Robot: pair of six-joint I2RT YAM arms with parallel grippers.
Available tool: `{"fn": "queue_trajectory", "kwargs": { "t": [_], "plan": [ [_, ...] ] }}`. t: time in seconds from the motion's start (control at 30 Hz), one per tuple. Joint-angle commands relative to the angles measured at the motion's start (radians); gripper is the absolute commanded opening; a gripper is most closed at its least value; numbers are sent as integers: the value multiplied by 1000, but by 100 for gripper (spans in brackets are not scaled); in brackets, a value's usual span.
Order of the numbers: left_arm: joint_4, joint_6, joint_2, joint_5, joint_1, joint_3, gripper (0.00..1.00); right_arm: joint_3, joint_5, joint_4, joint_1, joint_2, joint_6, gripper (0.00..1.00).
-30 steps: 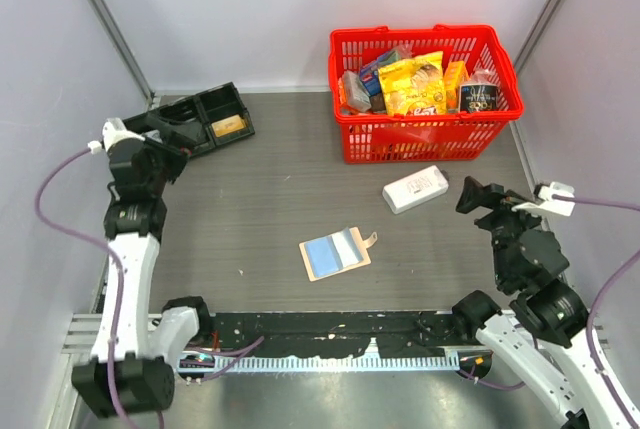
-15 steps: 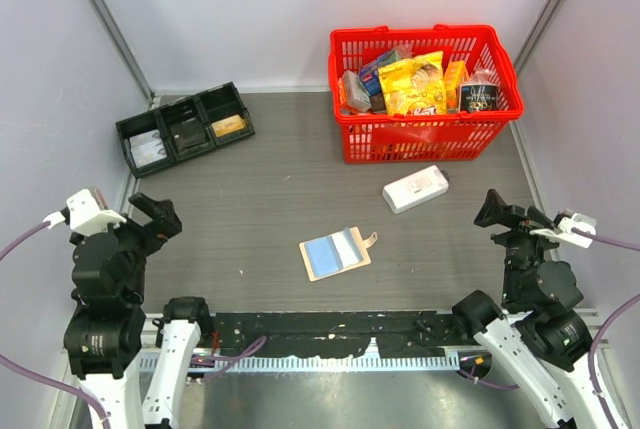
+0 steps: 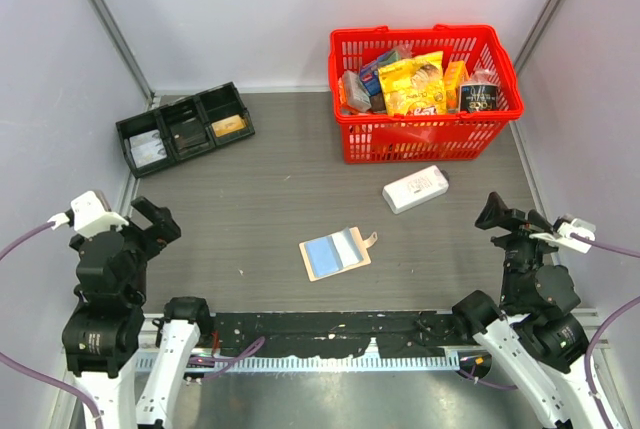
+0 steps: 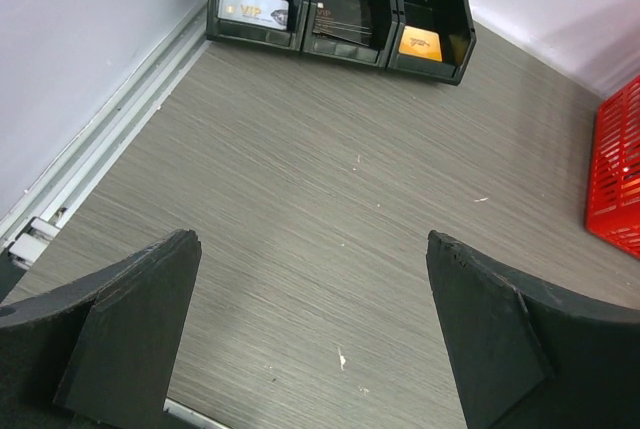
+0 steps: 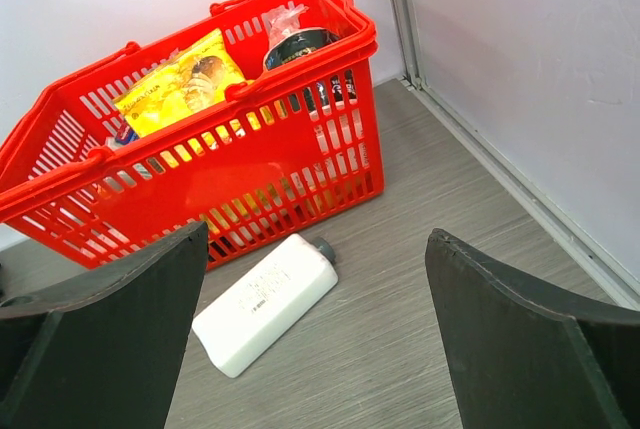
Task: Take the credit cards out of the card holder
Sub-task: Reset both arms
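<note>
Card holder flat, well apart from red basket, left fingers wide, right fingers wide, both empty.

Top cam sits high behind both arm bases, looking down over the whole desk. Left wrist cam – low, near the left edge – faces the far-left corner w/ the black three-compartment tray. Right wrist cam, also low, faces the far-right corner: red basket, white bottle. Both wrist views catch the basket – top covers all.
</note>
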Motion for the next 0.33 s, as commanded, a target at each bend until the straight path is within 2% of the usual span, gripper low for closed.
{"fn": "queue_trajectory", "kwargs": {
  "t": [0.0, 0.3],
  "plan": [
    [23, 23, -6, -23, -15, -10, 100, 6, 30, 34, -4, 13, 6, 93],
    [73, 15, -40, 4, -33, -67, 100, 15, 15, 18, -4, 31, 21, 93]
  ]
}}
